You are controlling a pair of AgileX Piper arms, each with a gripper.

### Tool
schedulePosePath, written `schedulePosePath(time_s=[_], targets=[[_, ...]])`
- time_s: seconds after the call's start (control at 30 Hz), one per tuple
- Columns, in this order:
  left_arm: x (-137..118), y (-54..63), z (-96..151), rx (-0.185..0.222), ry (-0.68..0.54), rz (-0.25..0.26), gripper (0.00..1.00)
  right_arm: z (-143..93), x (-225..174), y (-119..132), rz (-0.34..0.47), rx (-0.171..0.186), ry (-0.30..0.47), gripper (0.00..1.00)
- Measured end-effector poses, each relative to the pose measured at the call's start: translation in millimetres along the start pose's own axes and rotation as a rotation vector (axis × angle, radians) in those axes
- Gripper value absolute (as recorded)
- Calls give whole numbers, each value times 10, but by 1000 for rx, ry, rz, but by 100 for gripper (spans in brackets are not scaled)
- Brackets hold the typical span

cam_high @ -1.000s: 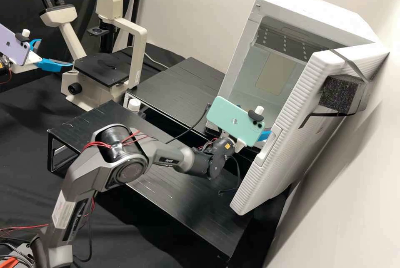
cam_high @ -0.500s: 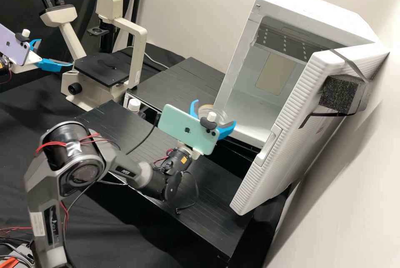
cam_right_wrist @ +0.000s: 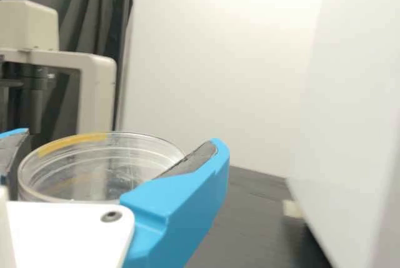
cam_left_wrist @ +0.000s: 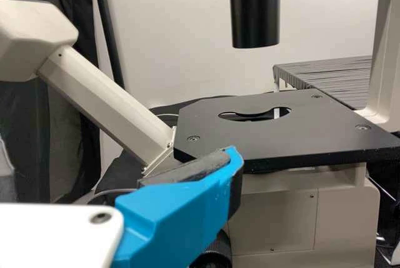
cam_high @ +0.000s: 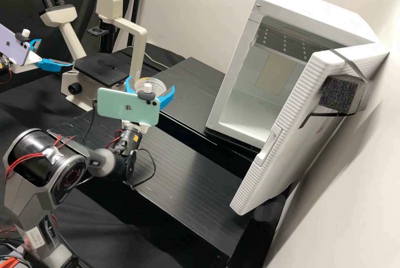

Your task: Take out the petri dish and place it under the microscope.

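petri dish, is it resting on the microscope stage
No, the petri dish is held in the right gripper, off the microscope stage.

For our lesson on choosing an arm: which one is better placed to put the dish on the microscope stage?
Right, I think: the right claw has the petri dish between its fingers. The left claw, though beside the microscope, holds no dish.

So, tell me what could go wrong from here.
The right gripper holds the petri dish by its sides, so it might slip or tilt. The microscope post stands beside the stage, where the dish could bump it. The left gripper hangs open at the stage's other side and may crowd the placing.
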State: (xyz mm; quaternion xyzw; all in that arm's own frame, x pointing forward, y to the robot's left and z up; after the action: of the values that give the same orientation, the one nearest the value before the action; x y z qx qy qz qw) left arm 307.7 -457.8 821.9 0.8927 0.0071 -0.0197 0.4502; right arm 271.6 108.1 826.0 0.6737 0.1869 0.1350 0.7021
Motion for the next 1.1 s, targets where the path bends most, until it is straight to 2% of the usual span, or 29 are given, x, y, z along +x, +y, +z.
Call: schedulePosePath(time_s=[0.37, 0.67, 0.8, 0.93, 1.1], targets=[[0, 0, 0, 0, 0, 0, 100, -289, 474, -388, -67, 70, -25, 0], [0, 0, 0, 0, 0, 0, 100, -425, 724, -685, -143, 96, -48, 0], [0, 0, 0, 0, 0, 0, 100, -560, 822, -782, -161, 82, -37, 0], [0, 0, 0, 0, 0, 0, 100, -658, 952, -873, -184, 52, -26, 0], [0, 0, 0, 0, 0, 0, 100, -650, 1151, -1041, -213, 28, -66, 0]])
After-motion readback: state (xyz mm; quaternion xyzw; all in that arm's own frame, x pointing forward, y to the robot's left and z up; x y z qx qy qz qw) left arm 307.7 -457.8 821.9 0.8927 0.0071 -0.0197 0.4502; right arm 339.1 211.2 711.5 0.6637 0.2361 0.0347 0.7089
